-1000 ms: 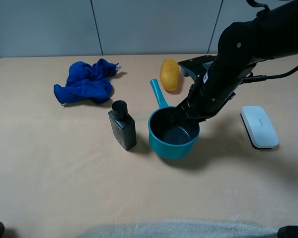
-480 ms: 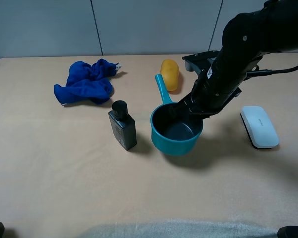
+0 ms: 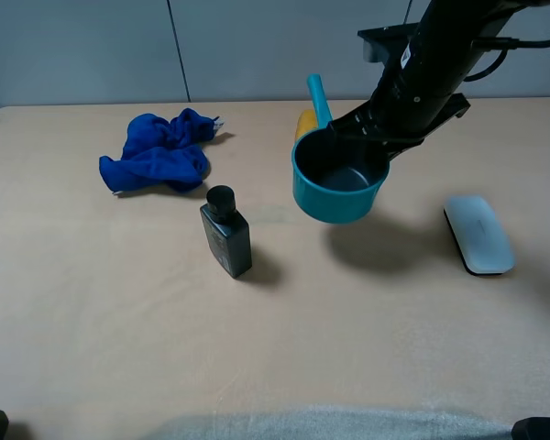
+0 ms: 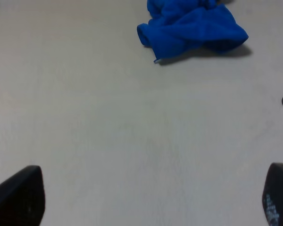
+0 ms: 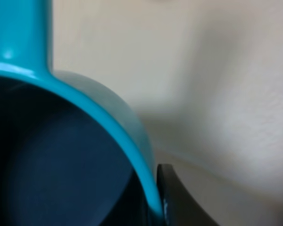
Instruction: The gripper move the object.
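The teal saucepan (image 3: 337, 183) hangs in the air above the table, right of centre, its straight handle (image 3: 318, 99) pointing up and away. My right gripper (image 3: 374, 139) is shut on the pan's far right rim and carries it. In the right wrist view the teal rim (image 5: 122, 122) and dark inside fill the left half of the frame, with one dark finger (image 5: 175, 197) outside the wall. My left gripper is open over bare table in the left wrist view, with dark fingertips (image 4: 19, 195) at the lower corners; it is out of the exterior view.
A black bottle (image 3: 225, 231) stands left of the pan. A crumpled blue cloth (image 3: 160, 151) lies at the back left, also in the left wrist view (image 4: 193, 26). A yellow potato-shaped thing (image 3: 304, 124) sits behind the pan. A white flat device (image 3: 478, 234) lies at the right.
My right gripper has lifted the saucepan off the table and carried it up and towards the back. Its shadow now falls on the table below.
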